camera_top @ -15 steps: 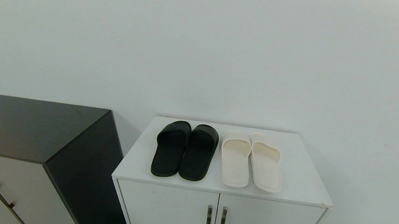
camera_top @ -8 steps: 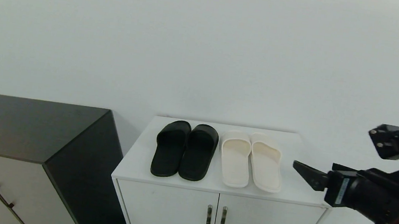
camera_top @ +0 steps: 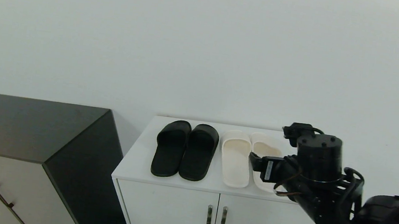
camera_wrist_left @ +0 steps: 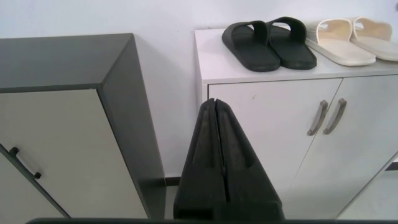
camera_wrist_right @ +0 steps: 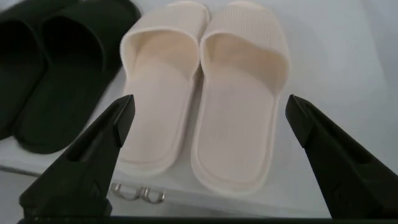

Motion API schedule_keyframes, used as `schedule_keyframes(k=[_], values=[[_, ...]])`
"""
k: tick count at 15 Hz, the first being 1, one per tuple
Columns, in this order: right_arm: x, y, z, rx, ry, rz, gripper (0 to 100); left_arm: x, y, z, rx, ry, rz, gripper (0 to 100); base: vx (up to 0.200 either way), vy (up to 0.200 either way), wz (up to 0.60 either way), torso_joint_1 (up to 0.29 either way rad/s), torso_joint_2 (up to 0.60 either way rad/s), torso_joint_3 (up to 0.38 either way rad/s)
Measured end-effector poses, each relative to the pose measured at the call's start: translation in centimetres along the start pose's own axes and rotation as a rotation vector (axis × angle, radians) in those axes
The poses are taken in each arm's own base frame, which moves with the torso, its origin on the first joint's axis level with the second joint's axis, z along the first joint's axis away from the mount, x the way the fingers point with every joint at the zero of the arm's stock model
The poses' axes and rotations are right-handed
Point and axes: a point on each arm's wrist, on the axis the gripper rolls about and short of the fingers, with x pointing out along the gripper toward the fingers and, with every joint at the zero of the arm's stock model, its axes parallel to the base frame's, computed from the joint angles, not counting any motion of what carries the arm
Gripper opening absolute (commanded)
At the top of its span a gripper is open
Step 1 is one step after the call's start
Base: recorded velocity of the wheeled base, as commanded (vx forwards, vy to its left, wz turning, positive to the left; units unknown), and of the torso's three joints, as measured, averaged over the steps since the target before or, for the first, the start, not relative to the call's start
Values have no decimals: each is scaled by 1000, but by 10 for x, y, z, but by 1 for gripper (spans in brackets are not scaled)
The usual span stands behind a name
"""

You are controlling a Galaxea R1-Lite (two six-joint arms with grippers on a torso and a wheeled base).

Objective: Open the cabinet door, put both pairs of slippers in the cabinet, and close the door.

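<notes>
A white cabinet (camera_top: 168,214) stands against the wall with both doors closed, their handles (camera_top: 216,217) meeting at the middle. On its top lie a black pair of slippers (camera_top: 184,150) on the left and a cream pair of slippers (camera_top: 235,158) on the right, toes toward the wall. My right gripper (camera_top: 259,163) hovers open above the cream pair (camera_wrist_right: 205,112), its fingers (camera_wrist_right: 93,155) spread about as wide as one slipper, and the arm hides part of the right one. My left gripper (camera_wrist_left: 214,104) is shut and empty, low in front of the white cabinet's (camera_wrist_left: 273,118) left side.
A larger cabinet with a dark top (camera_top: 30,125) and pale drawer fronts stands close to the left of the white one, with a narrow gap between them. A plain white wall (camera_top: 207,52) runs behind both. Floor shows at the lower right.
My right arm has come in from the right edge and swung left over the cream slippers, with its wrist turned. The slippers and cabinet doors have not moved.
</notes>
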Motion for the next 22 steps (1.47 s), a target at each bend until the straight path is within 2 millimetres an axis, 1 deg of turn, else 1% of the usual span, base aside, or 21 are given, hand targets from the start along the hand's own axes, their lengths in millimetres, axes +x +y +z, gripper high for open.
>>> schedule_keyframes(k=[2,6,8,10,13,15,22], values=[[22,12,-10,-12,0,-5,100,0,0,0,0,0,0,0,0,0,0,0,0,0],[62,28,-22,-18,-12,-29,100,0,0,0,0,0,0,0,0,0,0,0,0,0],[81,30,-26,-38,-17,-48,100,0,0,0,-1,0,0,0,0,0,0,0,0,0],[99,25,-29,-46,-19,-73,100,0,0,0,-1,1,0,0,0,0,0,0,0,0],[114,18,-35,-46,-1,-73,100,0,0,0,-2,1,0,0,0,0,0,0,0,0],[120,14,-35,-39,3,-44,100,0,0,0,-2,1,0,0,0,0,0,0,0,0],[147,12,-19,-53,-64,-57,100,0,0,0,-2,1,0,0,0,0,0,0,0,0]])
